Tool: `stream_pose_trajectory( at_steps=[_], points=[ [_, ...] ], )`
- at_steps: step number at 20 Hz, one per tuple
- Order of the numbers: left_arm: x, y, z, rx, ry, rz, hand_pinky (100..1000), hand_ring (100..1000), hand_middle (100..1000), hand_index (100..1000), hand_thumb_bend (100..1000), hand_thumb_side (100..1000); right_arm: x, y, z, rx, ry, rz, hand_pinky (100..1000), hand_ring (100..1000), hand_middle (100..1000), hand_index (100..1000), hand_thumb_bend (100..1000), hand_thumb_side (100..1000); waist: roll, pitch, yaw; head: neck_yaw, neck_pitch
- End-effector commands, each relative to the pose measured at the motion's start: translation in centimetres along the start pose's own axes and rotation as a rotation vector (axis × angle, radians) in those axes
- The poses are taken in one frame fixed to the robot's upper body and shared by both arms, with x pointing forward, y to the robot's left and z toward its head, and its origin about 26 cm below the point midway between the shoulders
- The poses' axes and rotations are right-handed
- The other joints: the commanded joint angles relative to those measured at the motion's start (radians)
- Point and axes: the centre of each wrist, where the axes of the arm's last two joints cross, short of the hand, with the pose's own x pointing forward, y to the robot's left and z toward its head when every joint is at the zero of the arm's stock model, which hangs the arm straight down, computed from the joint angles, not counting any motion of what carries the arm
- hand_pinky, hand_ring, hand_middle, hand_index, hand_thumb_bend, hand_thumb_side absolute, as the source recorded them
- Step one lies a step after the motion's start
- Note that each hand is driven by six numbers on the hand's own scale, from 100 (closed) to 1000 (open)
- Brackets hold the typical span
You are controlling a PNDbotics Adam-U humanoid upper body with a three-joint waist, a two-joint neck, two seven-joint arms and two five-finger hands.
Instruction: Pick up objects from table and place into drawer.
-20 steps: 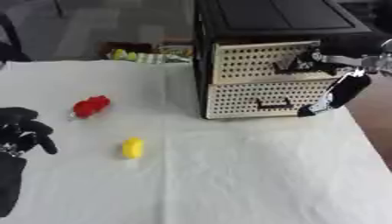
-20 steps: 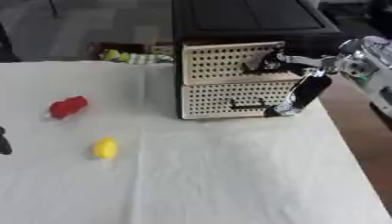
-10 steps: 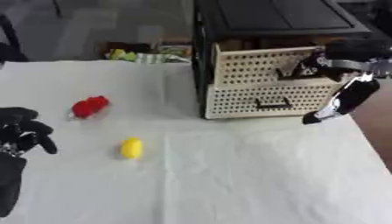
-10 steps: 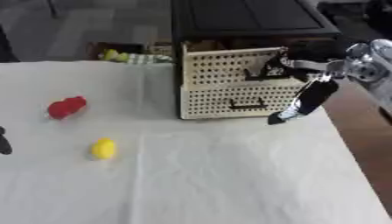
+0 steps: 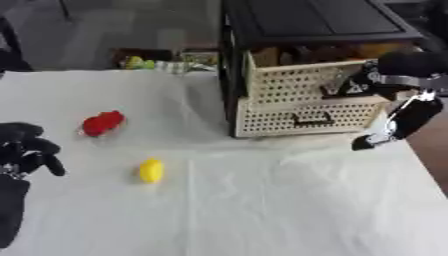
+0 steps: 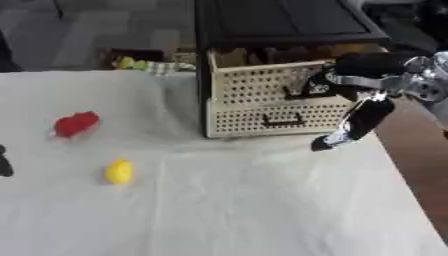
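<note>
An indoor test or lab setting is suggested: a table [image 5: 262, 210] draped in white cloth, a black-framed drawer unit [image 5: 306, 75] at 1 o'clock, grey carpeted floor [image 5: 131, 25] at 11 o'clock.

On the surface [image 5: 262, 210]: 1 red object [image 5: 102, 123], 1 yellow object [image 5: 151, 170] and 1 cabinet [image 5: 306, 30] with 2 drawers, upper [image 5: 302, 82] and lower [image 5: 306, 116]. 2 robot hands show, left [image 5: 26, 150] and right [image 6: 337, 82].

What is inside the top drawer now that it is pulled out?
Behind the top drawer's perforated front, only brownish, indistinct shapes show above the rim. That front hides the rest. The right hand is at its handle.
</note>
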Motion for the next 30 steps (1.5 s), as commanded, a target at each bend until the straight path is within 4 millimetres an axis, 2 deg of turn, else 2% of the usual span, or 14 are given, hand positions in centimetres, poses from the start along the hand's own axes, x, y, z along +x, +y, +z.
stream_pose_trajectory(
  at_steps=[1,12,13,14,21,30],
  points=[
    [0.4,-0.1,-0.5,-0.017,-0.018,-0.002,439,599,646,686,138,873,0.0,-0.7,1.2,0.004,0.007,0.009,100,264,100,775,627,546,0.0,-0.021,-0.003,-0.005,-0.008],
    [0.4,-0.1,-0.5,-0.014,-0.019,0.0,439,599,647,685,137,872,0.5,0.0,1.6,0.043,-0.008,-0.049,100,265,100,777,633,540,0.002,-0.023,-0.003,-0.009,-0.009],
    [0.4,-0.2,-0.5,-0.014,-0.019,0.001,439,599,647,684,137,872,0.7,-0.1,1.7,0.04,-0.014,-0.055,100,266,100,779,657,588,0.002,-0.023,-0.004,-0.009,-0.01],
    [0.4,-0.2,-0.5,-0.015,-0.018,0.001,439,599,647,684,137,873,0.8,-0.2,1.7,0.035,-0.022,-0.061,100,268,100,780,639,540,0.002,-0.023,-0.004,-0.009,-0.01],
    [0.4,-0.2,-0.5,-0.016,-0.012,-0.001,439,600,648,683,138,875,1.8,-1.2,2.1,0.01,-0.045,-0.076,100,269,100,777,641,545,-0.001,-0.023,-0.004,-0.007,-0.01],
    [0.4,-0.2,-0.4,-0.016,-0.008,-0.003,439,601,648,681,139,876,2.0,-0.8,2.8,0.034,-0.041,-0.114,100,267,100,776,649,533,-0.002,-0.024,-0.007,-0.007,-0.009]
  ],
)
